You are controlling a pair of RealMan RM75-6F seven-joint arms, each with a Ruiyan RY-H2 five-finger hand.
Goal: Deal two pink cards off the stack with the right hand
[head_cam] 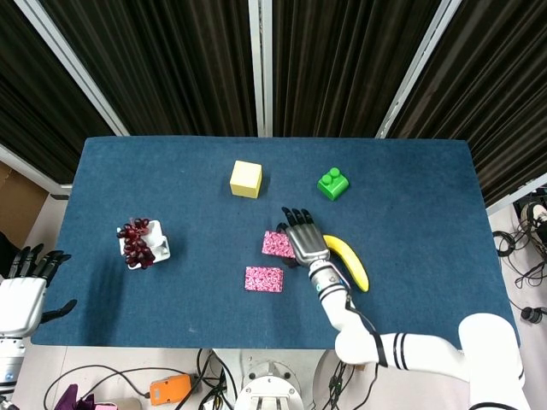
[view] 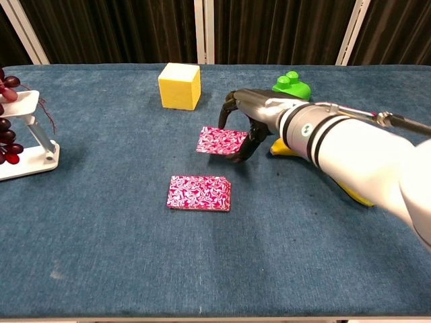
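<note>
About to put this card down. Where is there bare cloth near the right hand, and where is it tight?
The right hand holds a pink card. Bare cloth lies left of it, between the yellow cube, the pink stack and the grape stand. The near edge below the stack is free too. It is tight on the right, by the banana and green block.

banana [view: 355, 192] mostly behind right arm [view: 363, 158]

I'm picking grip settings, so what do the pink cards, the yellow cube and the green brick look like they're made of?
Pink cards: the one held by the right hand and the stack look like thin printed cardstock with a swirl pattern.
Yellow cube: matte with soft edges, possibly foam or painted wood.
Green brick: smooth and studded, likely moulded plastic.
</note>
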